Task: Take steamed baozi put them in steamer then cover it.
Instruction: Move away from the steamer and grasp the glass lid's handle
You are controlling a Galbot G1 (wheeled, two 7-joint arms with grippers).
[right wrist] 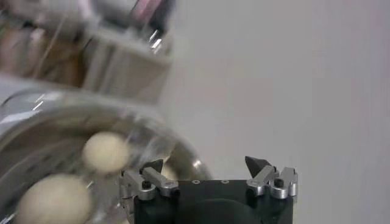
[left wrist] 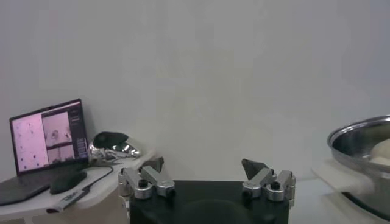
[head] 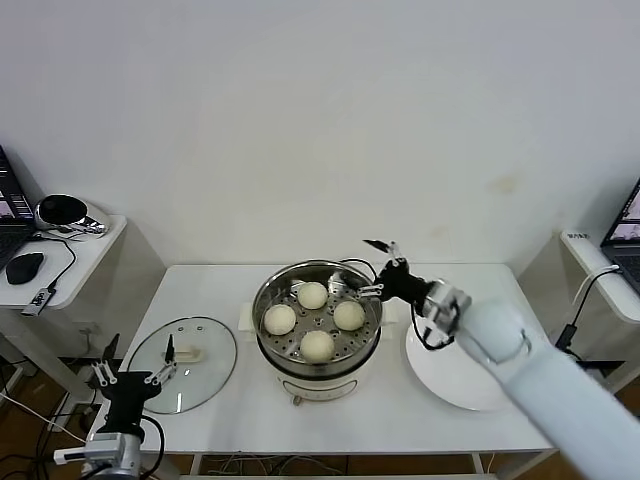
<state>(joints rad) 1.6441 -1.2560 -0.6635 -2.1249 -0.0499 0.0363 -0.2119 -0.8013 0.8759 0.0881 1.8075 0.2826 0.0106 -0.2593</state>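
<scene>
The shiny steel steamer [head: 268, 300] stands on its white base at the table's middle. Four cream-white baozi lie on its perforated tray: one at the back [head: 312, 295], one at the left [head: 279, 319], one at the right [head: 348, 315], one at the front [head: 317, 344]. The glass cover [head: 215, 375] with its cream handle lies flat on the table left of the steamer. My right gripper [head: 362, 268] is open and empty, just above the steamer's back right rim; its wrist view shows two baozi [right wrist: 105, 151] below it. My left gripper [head: 135, 360] is open and empty, high over the cover's left edge.
A flat white plate [head: 450, 375] lies right of the steamer, under my right arm. A side table at the left holds a laptop [left wrist: 49, 134], a mouse and a cable. Another laptop stands at the far right. A white wall is behind the table.
</scene>
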